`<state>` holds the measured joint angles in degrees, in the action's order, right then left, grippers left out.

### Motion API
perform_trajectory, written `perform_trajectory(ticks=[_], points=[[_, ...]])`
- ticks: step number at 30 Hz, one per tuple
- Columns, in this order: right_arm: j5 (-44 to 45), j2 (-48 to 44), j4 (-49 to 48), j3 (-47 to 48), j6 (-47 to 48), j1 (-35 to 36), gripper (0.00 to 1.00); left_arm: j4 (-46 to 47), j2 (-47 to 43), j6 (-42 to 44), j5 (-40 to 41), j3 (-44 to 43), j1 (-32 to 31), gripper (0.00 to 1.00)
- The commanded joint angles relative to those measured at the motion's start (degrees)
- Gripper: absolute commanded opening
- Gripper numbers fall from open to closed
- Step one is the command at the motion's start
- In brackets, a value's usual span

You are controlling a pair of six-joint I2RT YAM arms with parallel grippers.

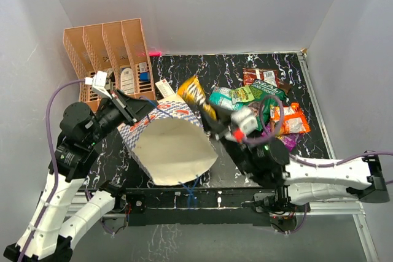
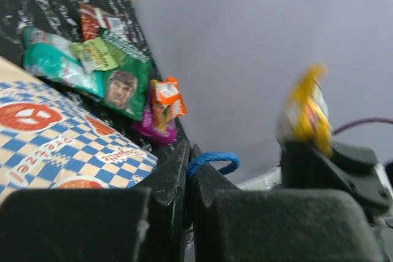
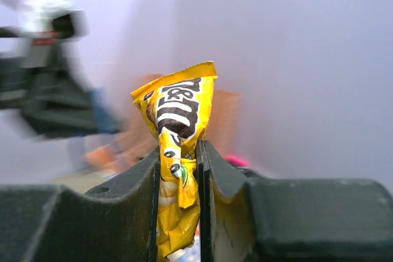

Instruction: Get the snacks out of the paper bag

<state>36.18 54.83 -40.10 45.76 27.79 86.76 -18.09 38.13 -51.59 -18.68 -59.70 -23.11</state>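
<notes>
right tool (image 3: 179, 151) pinched a yellow packet (image 3: 178, 111) above the paper bag (image 1: 175, 148); left tool (image 2: 188, 176) pinched the bag's blue cord handle; other snacks (image 1: 258, 96) lay right of it, its inside seemingly empty.

The left arm (image 1: 58, 176) rises from its near-left base and bends inward, the left pincer (image 1: 136, 113) pressed shut on the blue cord handle of the paper bag (image 1: 175, 148). The right arm (image 1: 319, 173) lies low, reaching leftward with its wrist raised, the right pincer (image 3: 179, 157) clamped on a yellow snack packet (image 3: 178, 111).
</notes>
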Motion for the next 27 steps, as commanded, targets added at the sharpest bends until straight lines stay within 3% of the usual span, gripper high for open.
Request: perform_trajectory(ticks=[1, 3, 5, 11, 17, 27], points=[[14.1, 6.9, -1.9, 8.8, 4.1, -15.5, 0.25, 14.9, 3.9, -8.3, -7.7, -3.3, -0.1, 0.0], [10.4, 8.0, 8.6, 11.9, -6.5, -26.3, 0.25, 16.8, 5.9, -8.9, -8.2, -4.6, -0.1, 0.0], [7.7, 9.9, 13.3, 13.2, -14.6, -34.4, 0.25, 17.6, 8.1, -8.4, -7.8, -6.6, -0.1, 0.0], [-0.1, 14.8, 22.1, 12.8, -25.3, -49.7, 0.25, 20.5, 11.1, -7.1, -3.6, -5.6, -0.1, 0.0], [-8.2, 17.4, 24.5, 6.0, -31.1, -56.1, 0.27, 11.4, 7.2, 0.4, 5.2, -1.0, -0.1, 0.0], [-18.0, 23.8, 25.1, -1.2, -40.3, -57.1, 0.27, -11.8, 1.5, 9.8, 22.2, 1.2, -0.1, 0.0]])
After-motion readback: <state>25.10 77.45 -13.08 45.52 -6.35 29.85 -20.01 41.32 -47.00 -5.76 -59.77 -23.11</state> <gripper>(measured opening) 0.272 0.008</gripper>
